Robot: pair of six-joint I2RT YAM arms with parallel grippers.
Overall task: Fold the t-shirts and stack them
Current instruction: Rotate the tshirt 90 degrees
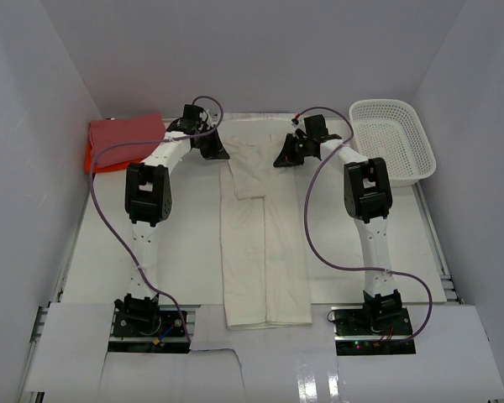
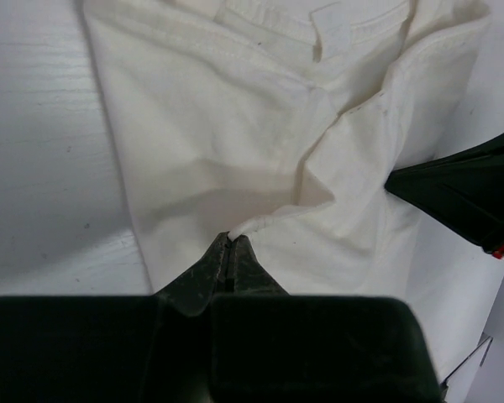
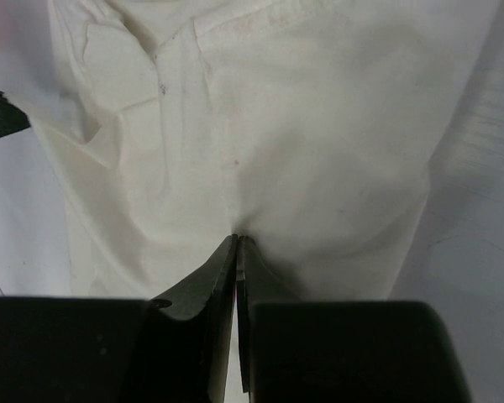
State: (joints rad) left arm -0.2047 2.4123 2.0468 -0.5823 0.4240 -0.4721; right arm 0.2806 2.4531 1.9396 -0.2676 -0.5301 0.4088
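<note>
I get bright, even white light overhead: soft shadows on the table [image 1: 193, 243], glare on the glossy near panel [image 1: 311, 382]. Wrist views run dimmer; shade greys the cream t-shirt [image 2: 235, 126], and left hand [image 2: 229, 248] and right hand [image 3: 237, 248] blur black.

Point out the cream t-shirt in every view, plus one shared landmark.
Top external: cream t-shirt, a long strip down the centre.
Left wrist: upper middle, pinched in the jaws.
Right wrist: most of the frame, pinched likewise.
Shared landmark: right gripper, dark at the left-wrist view's right edge.
</note>
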